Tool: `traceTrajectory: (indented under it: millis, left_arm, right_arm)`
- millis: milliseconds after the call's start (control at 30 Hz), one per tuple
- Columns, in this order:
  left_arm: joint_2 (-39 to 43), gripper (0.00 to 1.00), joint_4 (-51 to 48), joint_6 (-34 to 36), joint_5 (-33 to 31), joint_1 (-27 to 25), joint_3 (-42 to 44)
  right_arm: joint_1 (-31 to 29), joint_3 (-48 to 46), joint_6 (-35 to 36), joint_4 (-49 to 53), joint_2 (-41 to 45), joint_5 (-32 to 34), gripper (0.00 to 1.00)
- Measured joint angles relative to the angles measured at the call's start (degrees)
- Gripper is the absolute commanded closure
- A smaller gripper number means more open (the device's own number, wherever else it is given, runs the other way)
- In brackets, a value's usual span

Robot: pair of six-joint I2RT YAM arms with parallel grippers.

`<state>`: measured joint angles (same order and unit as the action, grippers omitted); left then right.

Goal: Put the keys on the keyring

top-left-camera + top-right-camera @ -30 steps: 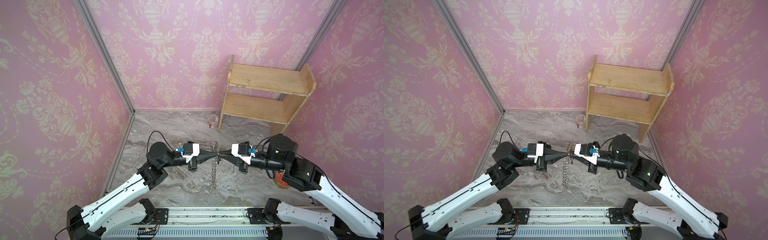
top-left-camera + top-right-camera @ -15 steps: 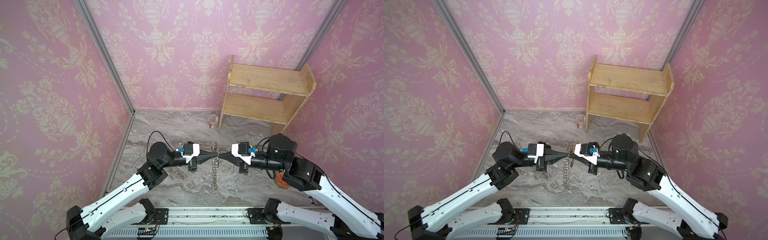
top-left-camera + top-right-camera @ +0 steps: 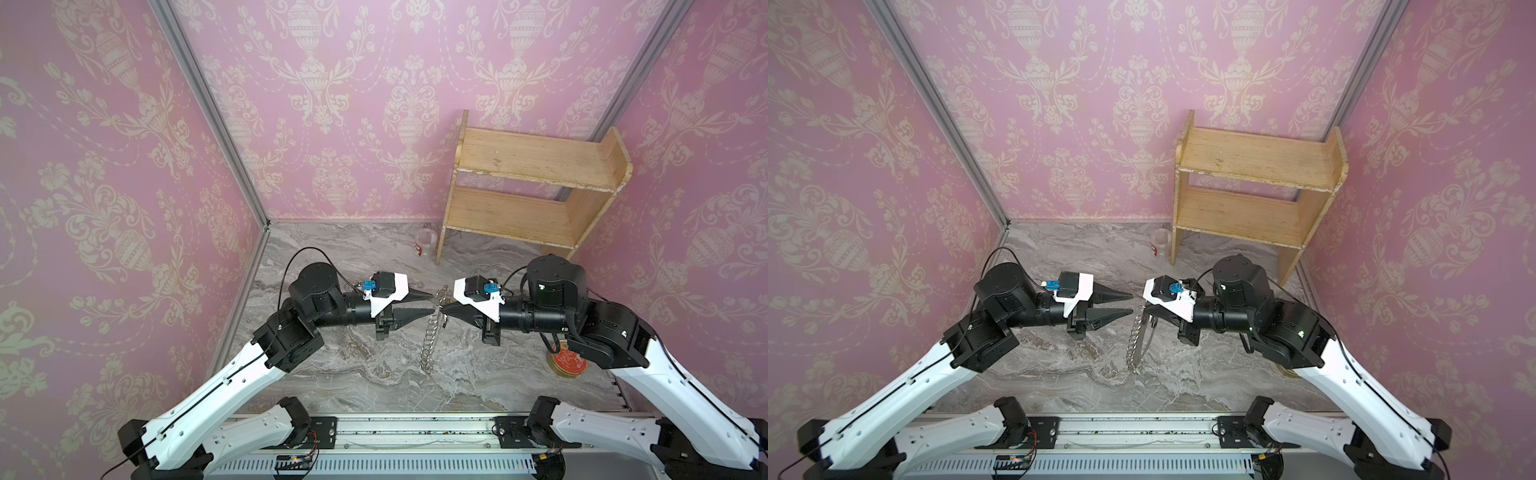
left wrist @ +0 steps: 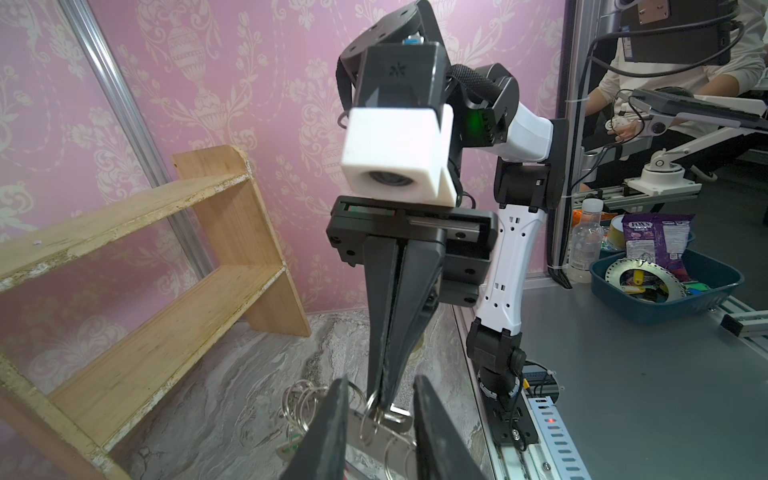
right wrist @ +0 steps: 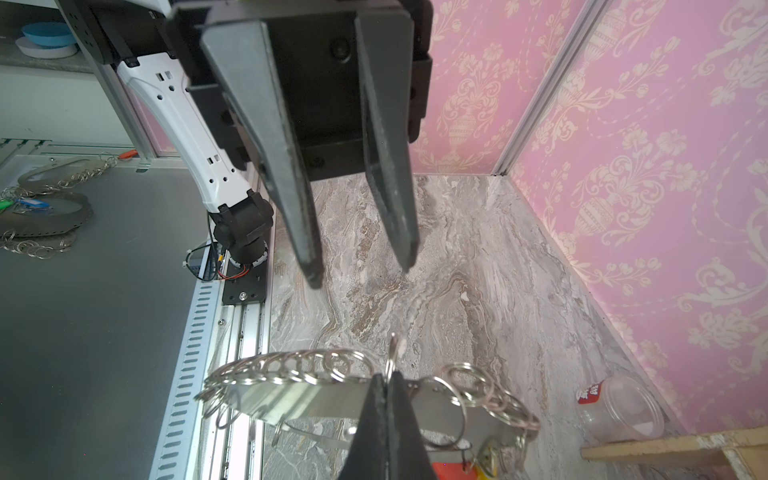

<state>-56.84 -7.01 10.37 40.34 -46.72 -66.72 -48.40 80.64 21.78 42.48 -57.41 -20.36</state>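
Your right pincer (image 5: 388, 376) has its jaws pressed together on one small split ring of the keyring (image 5: 392, 353), holding it in the air at the centre of both top views, above the marbled surface (image 3: 365, 374). Your left pincer (image 3: 432, 302) stands narrowly parted. Its tips are just beside that ring and, as far as the wrist views show, grip nothing.

Judge the keyring light but floppy. The silver linked chain (image 3: 430, 345) hangs limp below the grip and would likely swing with any quick move, and polished wire is probably slippery between hard tips. Take hold on a ring's rim, never on the chain.

It looks bright and silvery, many small loops linked in a row, with a flat grey strap (image 3: 1148, 336) beside them. Keys (image 5: 457, 467) with red and yellow tags dangle at the lower edge of the right wrist view; you cannot tell how they are attached.
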Motion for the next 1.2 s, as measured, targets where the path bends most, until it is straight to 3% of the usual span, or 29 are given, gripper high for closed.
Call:
traceTrajectory:
  millis: [233,433,667,767,1000,1200]
  left_arm:
    - [-5.57,0.65,-13.79,6.91,-4.59,-4.94,-6.14]
    - [-6.40,0.68,-17.42,9.09,-6.69,-5.66,-6.67]
    - [-6.62,0.62,-18.84,9.90,-9.07,-5.73,-6.75]
    - [-6.62,0.66,-18.80,9.88,-9.46,-5.77,-6.75]
    - [-6.62,0.89,-18.05,9.66,-9.11,-6.03,-6.75]
    - [-6.60,0.96,-17.90,9.68,-8.28,-5.99,-6.75]
  right_arm:
    - [0.04,2.19,1.18,4.98,-1.62,0.07,1.00]
    - [0.17,2.40,2.05,7.02,-2.49,-0.44,1.00]
    - [0.17,2.67,2.29,7.19,-2.38,-1.27,1.00]
    - [0.17,2.67,2.34,7.21,-2.38,-1.44,1.00]
    - [0.35,2.67,2.47,7.21,-2.36,-1.79,1.00]
    - [0.44,2.67,2.49,7.85,-1.99,-1.79,1.00]
